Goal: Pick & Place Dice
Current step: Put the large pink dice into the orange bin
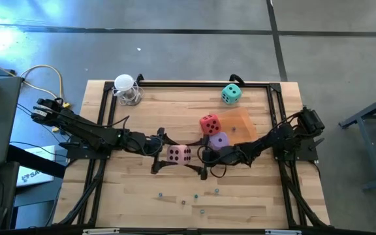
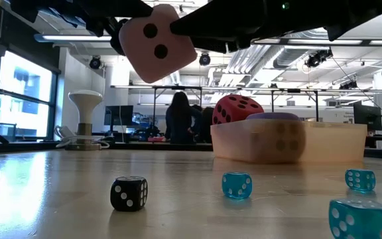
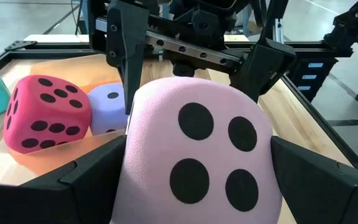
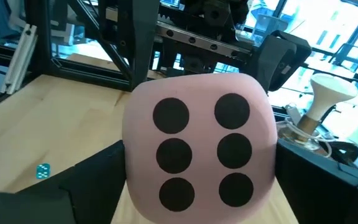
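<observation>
The soft pink cube die with dark pips (image 1: 179,154) hangs above the wooden bench (image 1: 149,111) at frame centre, clamped between the left hand (image 1: 164,151) and the right hand (image 1: 200,155). Its six-pip face points toward the right hand. A cube has no long axis.

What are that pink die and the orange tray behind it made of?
The pink die looks like soft matte foam: rounded corners, a faintly textured, unshiny surface, flat dark pips. The orange tray looks like thin translucent plastic, since the purple die shows through its wall. Both are guesses from looks alone.
</observation>
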Robot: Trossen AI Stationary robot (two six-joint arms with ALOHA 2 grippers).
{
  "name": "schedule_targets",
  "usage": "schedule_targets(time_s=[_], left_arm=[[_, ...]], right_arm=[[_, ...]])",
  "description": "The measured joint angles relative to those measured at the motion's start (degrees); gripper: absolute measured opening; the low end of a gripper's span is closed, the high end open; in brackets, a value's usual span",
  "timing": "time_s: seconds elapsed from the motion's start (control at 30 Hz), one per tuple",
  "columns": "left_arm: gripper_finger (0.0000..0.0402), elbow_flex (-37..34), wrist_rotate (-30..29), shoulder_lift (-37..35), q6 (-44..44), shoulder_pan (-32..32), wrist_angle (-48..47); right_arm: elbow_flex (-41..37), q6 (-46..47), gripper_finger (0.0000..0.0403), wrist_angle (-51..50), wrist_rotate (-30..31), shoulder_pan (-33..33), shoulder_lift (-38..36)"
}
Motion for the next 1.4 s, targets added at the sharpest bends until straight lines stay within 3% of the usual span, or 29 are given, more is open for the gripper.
schedule_targets(time_s=[0.23, 0.83, 1.13, 1.4], left_arm=[[0.0352, 0.0, 0.0, 0.0, -0.1, 0.0, -0.1], [0.0352, -0.1, -3.7, 0.0, 0.5, -0.8, 1.1], [0.0395, 0.1, -5.7, -0.1, 5.5, -1.3, 3.3], [0.0399, 0.0, -9.2, 0.0, 10.2, -3.8, 6.6]], right_arm=[[0.0, 0.5, 0.0328, -1.1, -1.1, 0.0, -0.1], [0.0, 0.1, 0.0323, -1.6, -1.9, 0.0, -0.2], [-0.1, 0.7, 0.0322, -3.2, -2.3, 0.0, 0.1], [0.0, 0.6, 0.0322, -5.2, 2.9, 0.5, 0.0]])
